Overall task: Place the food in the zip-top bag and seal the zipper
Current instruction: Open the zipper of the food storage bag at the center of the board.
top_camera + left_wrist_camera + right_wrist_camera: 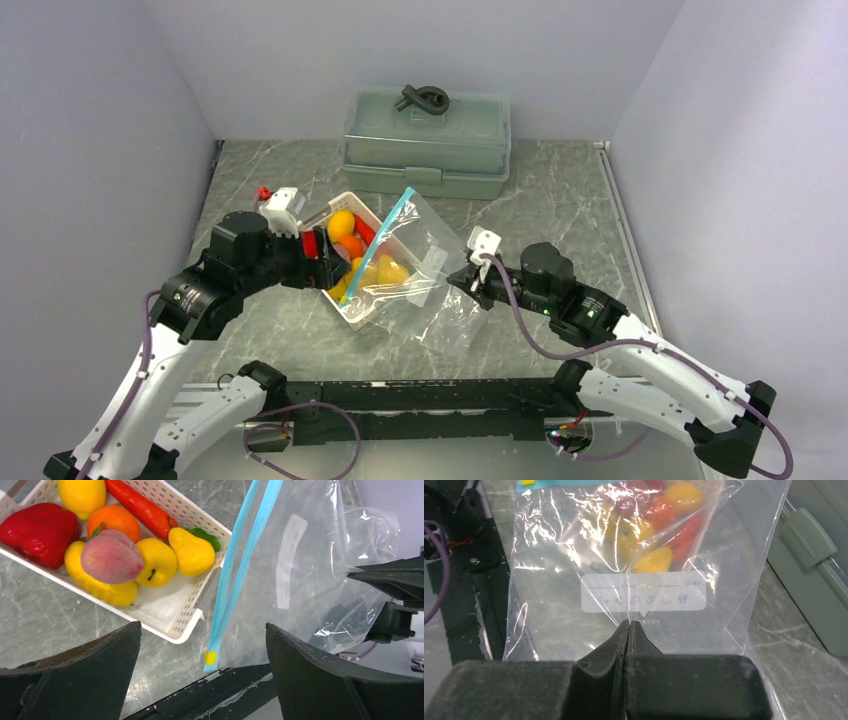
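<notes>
We found the right gripper (630, 624) pinching the zip-top bag (549, 610). The left gripper (202, 640) stood wide beside the basket (187, 615)

The zip-top bag (310, 555) is clear, its zipper (258, 525) teal-blue, the basket (186, 611) white lattice, the table (50, 615) grey marbled.

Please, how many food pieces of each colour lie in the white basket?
yellow pieces: 4
red pieces: 2
orange piece: 1
pink piece: 1
green piece, half hidden: 1
Total in the white basket: 9
</notes>
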You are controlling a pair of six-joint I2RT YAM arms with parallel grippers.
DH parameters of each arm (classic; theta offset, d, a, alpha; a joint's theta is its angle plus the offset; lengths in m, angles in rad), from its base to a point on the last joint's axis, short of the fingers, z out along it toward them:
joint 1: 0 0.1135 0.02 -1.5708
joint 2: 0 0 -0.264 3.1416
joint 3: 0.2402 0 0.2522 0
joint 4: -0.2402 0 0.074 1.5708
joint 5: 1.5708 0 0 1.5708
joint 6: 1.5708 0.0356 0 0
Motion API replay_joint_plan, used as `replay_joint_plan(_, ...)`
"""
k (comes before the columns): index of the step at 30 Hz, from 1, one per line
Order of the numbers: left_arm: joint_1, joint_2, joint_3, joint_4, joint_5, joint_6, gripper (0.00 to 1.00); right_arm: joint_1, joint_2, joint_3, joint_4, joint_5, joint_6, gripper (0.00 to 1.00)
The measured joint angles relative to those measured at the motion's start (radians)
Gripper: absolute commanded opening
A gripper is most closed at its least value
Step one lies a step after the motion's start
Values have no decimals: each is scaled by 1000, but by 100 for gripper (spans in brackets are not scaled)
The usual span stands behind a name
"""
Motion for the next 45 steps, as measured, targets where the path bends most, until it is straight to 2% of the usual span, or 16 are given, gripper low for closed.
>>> replay_joint_plan(34,7,-106,0,92,342,-93,90,31,-267,-32,-68,-300,-136,0)
replay_joint_plan(45,7,-134,-5,135,442,-116,84,31,-284,-32,-85,-422,-167,0)
